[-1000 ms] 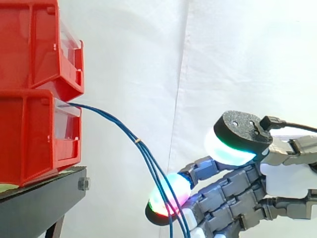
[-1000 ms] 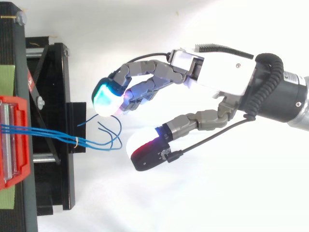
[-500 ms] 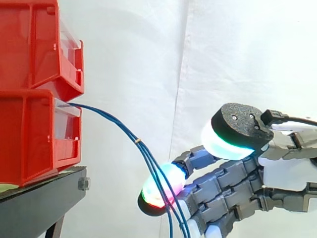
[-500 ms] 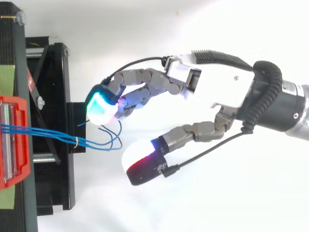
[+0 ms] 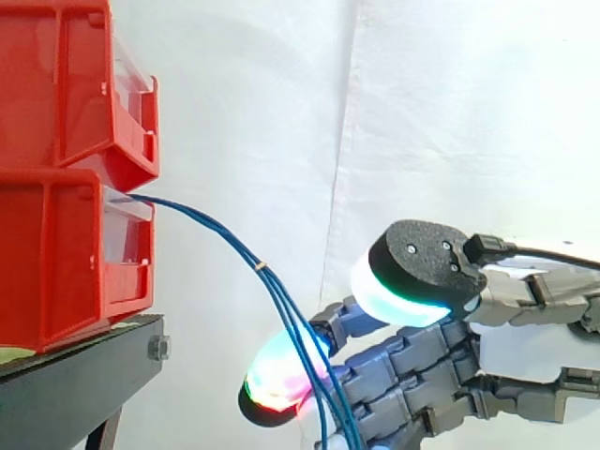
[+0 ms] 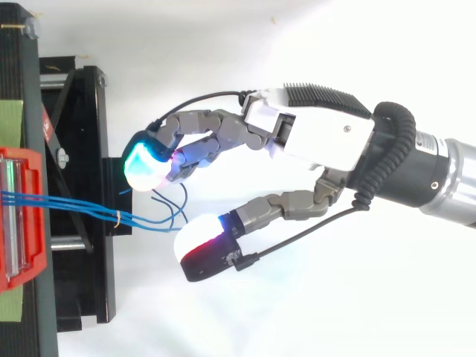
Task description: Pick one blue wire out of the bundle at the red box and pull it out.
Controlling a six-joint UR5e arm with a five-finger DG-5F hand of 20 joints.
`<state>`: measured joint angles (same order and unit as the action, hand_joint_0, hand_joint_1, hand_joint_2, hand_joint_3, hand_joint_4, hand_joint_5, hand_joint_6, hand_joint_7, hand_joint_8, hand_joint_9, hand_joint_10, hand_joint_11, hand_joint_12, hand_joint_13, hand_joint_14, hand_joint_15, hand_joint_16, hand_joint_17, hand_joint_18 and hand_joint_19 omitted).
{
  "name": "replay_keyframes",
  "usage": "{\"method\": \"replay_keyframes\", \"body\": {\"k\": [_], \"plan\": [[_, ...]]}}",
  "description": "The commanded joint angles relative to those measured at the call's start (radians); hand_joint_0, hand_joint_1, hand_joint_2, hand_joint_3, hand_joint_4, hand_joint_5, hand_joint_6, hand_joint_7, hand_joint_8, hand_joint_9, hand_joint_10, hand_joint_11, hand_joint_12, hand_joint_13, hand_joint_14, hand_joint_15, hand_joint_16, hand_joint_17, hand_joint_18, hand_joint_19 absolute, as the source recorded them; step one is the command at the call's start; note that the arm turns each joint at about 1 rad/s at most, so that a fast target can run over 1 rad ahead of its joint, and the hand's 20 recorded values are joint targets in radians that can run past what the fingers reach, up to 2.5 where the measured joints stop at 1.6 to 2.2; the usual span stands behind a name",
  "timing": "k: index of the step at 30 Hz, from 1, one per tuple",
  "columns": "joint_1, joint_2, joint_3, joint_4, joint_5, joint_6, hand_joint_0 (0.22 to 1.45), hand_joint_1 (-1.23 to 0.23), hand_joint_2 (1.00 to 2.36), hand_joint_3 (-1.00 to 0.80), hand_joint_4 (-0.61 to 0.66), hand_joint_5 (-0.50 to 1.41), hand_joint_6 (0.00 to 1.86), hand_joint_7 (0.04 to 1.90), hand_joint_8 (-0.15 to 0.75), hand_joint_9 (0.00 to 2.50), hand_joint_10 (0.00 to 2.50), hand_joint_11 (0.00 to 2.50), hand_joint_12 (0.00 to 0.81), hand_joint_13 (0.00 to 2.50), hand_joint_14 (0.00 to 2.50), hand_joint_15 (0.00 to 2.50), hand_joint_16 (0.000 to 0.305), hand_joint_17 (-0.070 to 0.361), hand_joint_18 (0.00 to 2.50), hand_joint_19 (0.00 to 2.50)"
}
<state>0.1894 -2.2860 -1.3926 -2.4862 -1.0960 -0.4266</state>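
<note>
A bundle of thin blue wires (image 5: 216,230) comes out of the lower red box (image 5: 56,253) and droops down to the right, held together by a small tie (image 6: 117,218). The wires' loose curled ends (image 6: 175,212) lie in the gap between the glowing fingertips (image 6: 145,163) and the thumb pad (image 6: 201,245). My hand (image 6: 320,134) is open, reaching in from the right, fingers loosely bent and thumb spread apart. From the side, the wires cross in front of the lowest fingertip (image 5: 277,380). I see no pinch on any wire.
A second red bin (image 5: 66,84) is stacked on the lower one. Both rest on a black stand (image 5: 75,384) at the left. A white curtain (image 5: 422,112) hangs behind.
The hand has moved left towards the red box, so its fingertips and thumb pad now flank the wires' loose ends. The wires hang as before.
</note>
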Motion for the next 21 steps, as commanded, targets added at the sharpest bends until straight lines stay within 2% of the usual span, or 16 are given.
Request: {"method": "replay_keyframes", "body": {"k": [1,5,6,9,11,17,18,21], "plan": [[0.001,-0.003,0.009,0.012,0.001,-0.006,0.54,-0.72,1.0,-0.5,0.39,-0.12,0.5,0.96,0.366,0.69,0.01,0.51,0.456,0.72,0.01,0.49,0.066,0.149,0.69,0.6],[0.004,-0.015,0.014,0.033,0.001,-0.023,0.55,-0.72,1.0,-0.5,0.39,-0.12,0.5,0.97,0.364,0.69,0.01,0.51,0.454,0.72,0.01,0.49,0.066,0.149,0.7,0.6],[0.004,-0.033,0.021,0.047,0.001,-0.021,0.55,-0.72,1.0,-0.5,0.38,-0.12,0.5,0.97,0.364,0.69,0.01,0.5,0.456,0.72,0.01,0.49,0.066,0.149,0.69,0.6],[0.004,-0.052,0.037,0.066,0.001,-0.017,0.55,-0.72,1.0,-0.5,0.39,-0.12,0.5,0.98,0.362,0.69,0.01,0.5,0.454,0.72,0.02,0.49,0.066,0.148,0.7,0.6],[0.005,-0.058,0.049,0.063,-0.002,-0.017,0.55,-0.72,1.0,-0.5,0.38,-0.12,0.5,0.99,0.363,0.69,0.02,0.5,0.456,0.73,0.01,0.49,0.066,0.148,0.7,0.59],[0.001,-0.058,0.052,0.059,-0.005,-0.004,0.56,-0.72,1.0,-0.5,0.36,-0.12,0.5,1.07,0.364,0.69,0.01,0.51,0.456,0.73,0.01,0.49,0.065,0.147,0.7,0.6],[-0.001,-0.058,0.061,0.046,-0.024,0.011,0.56,-0.72,1.0,-0.5,0.36,-0.12,0.5,1.08,0.365,0.69,0.01,0.51,0.455,0.73,0.01,0.49,0.065,0.147,0.7,0.6],[-0.002,-0.058,0.063,0.05,-0.039,0.011,0.56,-0.72,1.0,-0.5,0.35,-0.12,0.5,1.1,0.364,0.69,0.01,0.51,0.453,0.73,0.02,0.48,0.065,0.146,0.7,0.59]]}}
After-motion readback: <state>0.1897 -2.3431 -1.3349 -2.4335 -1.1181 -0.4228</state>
